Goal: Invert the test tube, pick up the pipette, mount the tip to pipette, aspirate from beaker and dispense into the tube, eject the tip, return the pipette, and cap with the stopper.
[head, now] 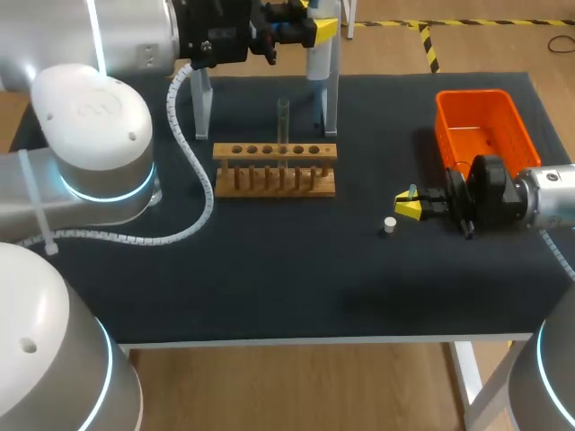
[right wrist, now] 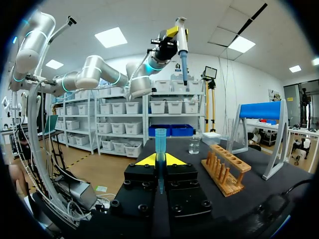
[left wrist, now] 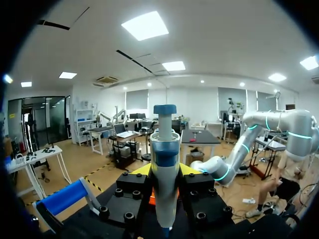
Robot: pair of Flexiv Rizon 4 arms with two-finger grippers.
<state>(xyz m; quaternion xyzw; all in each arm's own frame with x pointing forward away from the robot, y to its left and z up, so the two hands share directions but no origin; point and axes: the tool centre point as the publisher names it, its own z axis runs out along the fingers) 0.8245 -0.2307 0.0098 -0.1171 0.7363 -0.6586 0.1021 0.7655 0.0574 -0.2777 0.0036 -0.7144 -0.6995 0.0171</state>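
Left tool (left wrist: 164, 170) is clamped on the pipette (left wrist: 164, 144), up high behind the rack (head: 274, 171). Right tool (right wrist: 160, 160) grips the tip (right wrist: 160, 137) low over the worktop (head: 269, 287). Tip's probably featherlight thin plastic, so squeeze gently mid-body and leave the collar free.

Dark desk (head: 269, 287) with a pale front edge, light wooden floor (head: 296, 386) below, yellow-black tape (head: 429, 45) on the floor, bright ceiling lights (left wrist: 146, 25)
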